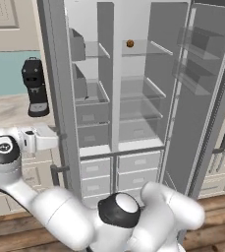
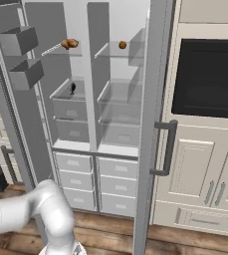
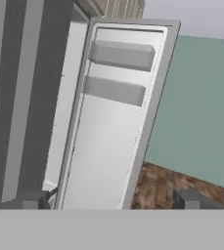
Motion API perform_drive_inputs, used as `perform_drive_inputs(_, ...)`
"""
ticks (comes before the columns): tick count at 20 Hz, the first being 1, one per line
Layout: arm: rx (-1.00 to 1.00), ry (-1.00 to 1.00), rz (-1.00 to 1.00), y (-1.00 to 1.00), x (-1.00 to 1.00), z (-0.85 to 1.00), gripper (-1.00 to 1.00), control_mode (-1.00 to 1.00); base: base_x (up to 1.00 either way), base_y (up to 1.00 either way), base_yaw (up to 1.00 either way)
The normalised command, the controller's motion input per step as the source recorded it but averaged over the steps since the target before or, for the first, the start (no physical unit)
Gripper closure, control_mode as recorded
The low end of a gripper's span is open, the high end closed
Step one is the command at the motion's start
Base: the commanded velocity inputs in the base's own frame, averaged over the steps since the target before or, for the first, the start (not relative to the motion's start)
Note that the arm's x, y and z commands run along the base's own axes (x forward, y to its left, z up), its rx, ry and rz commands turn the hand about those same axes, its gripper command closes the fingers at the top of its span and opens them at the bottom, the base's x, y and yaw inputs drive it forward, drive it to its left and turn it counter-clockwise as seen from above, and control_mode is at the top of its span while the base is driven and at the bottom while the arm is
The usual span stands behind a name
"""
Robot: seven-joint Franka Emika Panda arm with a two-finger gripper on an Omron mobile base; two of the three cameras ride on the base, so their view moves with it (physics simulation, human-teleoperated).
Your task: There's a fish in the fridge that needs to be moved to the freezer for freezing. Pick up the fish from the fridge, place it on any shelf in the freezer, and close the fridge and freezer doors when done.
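Gripper (image 3: 108,200) jaws stand wide apart at the bottom of the hand view, holding nothing, facing the fridge door's inner side. In the right base view, both compartments stand open; the fish (image 2: 73,88) is a small dark shape on a freezer (image 2: 68,74) shelf, left of centre, beside the wider fridge (image 2: 118,84).

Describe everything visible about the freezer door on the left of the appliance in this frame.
The freezer door is a tall, flat grey panel, swung wide open. Its pale inner face carries two grey box-shaped bins, one above the other, near the top, and a darker frame runs around its edge. The open gripper is at the outer side without touching it.
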Motion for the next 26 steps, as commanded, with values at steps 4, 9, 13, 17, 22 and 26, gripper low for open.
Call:
perform_drive_inputs(4,0.00,0.00,-0.01,0.12,0.64,-0.01,-1.00,-1.00,0.00,0.00,0.00)
perform_drive_inputs(9,0.00,-0.02,0.00,0.05,0.63,-0.25,-1.00,-1.00,0.00,0.00,0.00)
perform_drive_inputs(13,0.00,0.00,0.00,0.14,0.58,-0.17,-1.00,-1.00,0.00,0.00,0.00)
perform_drive_inputs(17,0.00,0.00,0.00,0.35,0.54,-0.07,-1.00,-1.00,0.00,0.00,0.00)
perform_drive_inputs(22,0.00,0.00,0.00,0.22,0.61,-0.01,-1.00,-1.00,0.00,0.00,0.00)
perform_drive_inputs(26,0.01,0.00,0.00,-0.31,0.07,0.00,-1.00,-1.00,0.00,0.00,0.00)
